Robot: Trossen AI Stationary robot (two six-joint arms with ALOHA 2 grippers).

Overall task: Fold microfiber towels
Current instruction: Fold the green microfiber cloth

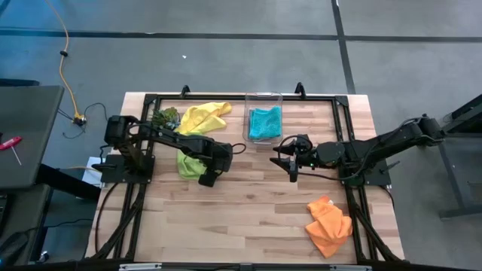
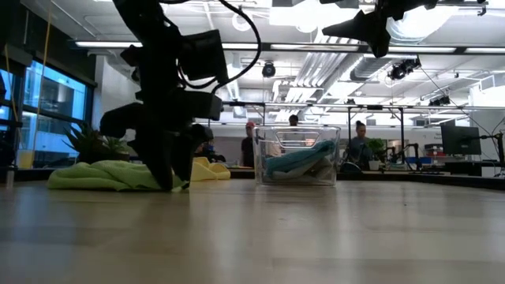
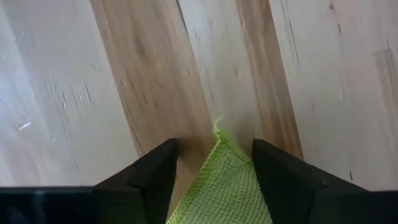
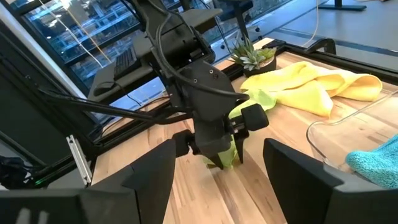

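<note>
The lime green towel [image 1: 187,162] lies crumpled on the table left of centre. My left gripper [image 1: 208,178] is down at its near right end, open. One towel corner [image 3: 219,168] lies between the two fingers, which stand on either side of it. The yellow towel [image 1: 203,117] lies bunched at the far edge. The teal towel [image 1: 265,123] lies inside the clear box [image 1: 263,96]. The orange towel [image 1: 329,226] lies crumpled at the near right. My right gripper [image 1: 292,162] is open and empty, raised above the table right of centre. The grey towel is under the teal one.
A small green leafy clump [image 1: 166,117] stands at the far left beside the yellow towel. A black frame [image 1: 226,96] runs around the table. Bare wood lies between the two grippers and toward the near edge. People stand in the room behind [image 2: 251,138].
</note>
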